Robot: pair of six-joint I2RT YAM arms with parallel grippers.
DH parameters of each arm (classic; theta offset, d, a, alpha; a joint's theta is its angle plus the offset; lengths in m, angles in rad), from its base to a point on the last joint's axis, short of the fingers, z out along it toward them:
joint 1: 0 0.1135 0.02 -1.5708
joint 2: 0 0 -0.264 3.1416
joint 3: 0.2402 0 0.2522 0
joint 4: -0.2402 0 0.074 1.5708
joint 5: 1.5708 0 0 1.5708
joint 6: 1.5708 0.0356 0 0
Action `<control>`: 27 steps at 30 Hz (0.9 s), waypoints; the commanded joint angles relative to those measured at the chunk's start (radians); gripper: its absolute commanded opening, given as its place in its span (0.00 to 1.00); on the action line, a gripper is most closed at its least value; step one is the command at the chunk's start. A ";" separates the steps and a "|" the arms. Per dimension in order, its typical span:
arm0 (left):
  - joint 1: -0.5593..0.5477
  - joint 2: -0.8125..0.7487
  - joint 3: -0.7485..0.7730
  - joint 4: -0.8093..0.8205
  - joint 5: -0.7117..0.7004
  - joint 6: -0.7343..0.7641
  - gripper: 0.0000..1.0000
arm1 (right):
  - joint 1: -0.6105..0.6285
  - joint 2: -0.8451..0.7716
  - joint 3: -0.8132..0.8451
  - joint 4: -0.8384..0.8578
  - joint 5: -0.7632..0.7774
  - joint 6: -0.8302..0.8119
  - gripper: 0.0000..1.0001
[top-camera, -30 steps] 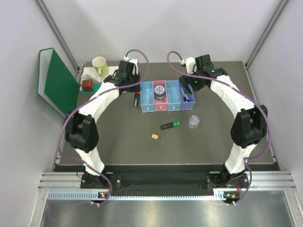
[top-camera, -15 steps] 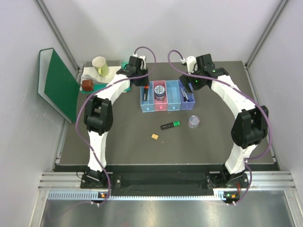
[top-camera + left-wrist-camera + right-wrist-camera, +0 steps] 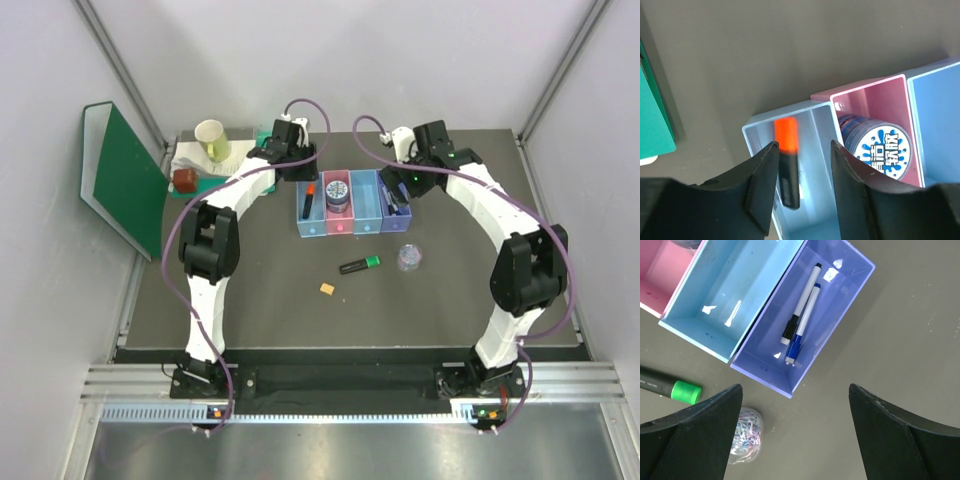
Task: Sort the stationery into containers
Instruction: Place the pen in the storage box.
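The four joined bins stand at the table's middle back: light blue (image 3: 308, 208), pink (image 3: 338, 215), blue (image 3: 364, 205), purple (image 3: 395, 215). My left gripper (image 3: 299, 172) hovers over the light blue bin (image 3: 815, 130), jaws open. An orange-capped black highlighter (image 3: 788, 165) lies in this bin between the fingers, clear of the right one. The round blue-patterned tin (image 3: 883, 150) sits in the pink bin (image 3: 875, 95). My right gripper (image 3: 793, 390) is wide open and empty over the purple bin (image 3: 835, 300), which holds two slim white pens (image 3: 802, 310). The green-capped highlighter (image 3: 359, 264), clear tub (image 3: 409, 257) and tan block (image 3: 326, 288) lie on the table.
A green folder (image 3: 125, 175) leans at the far left. A mug stands on white paper by a brown block (image 3: 184, 180) at the back left. The blue bin (image 3: 730, 295) holds nothing.
My left gripper carried the orange-capped highlighter from left of the bins to over the light blue bin, and its jaws are now open. The right arm barely moved.
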 commanded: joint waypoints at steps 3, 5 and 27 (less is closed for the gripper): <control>0.006 -0.031 0.029 0.048 0.010 0.015 0.55 | 0.002 -0.081 -0.019 0.014 -0.016 -0.037 0.88; 0.005 -0.035 0.030 0.042 0.010 0.010 0.55 | 0.003 -0.089 -0.019 0.014 -0.016 -0.038 0.88; -0.017 -0.316 -0.094 -0.073 0.271 0.228 0.69 | 0.014 -0.411 -0.220 0.004 0.073 -0.081 0.98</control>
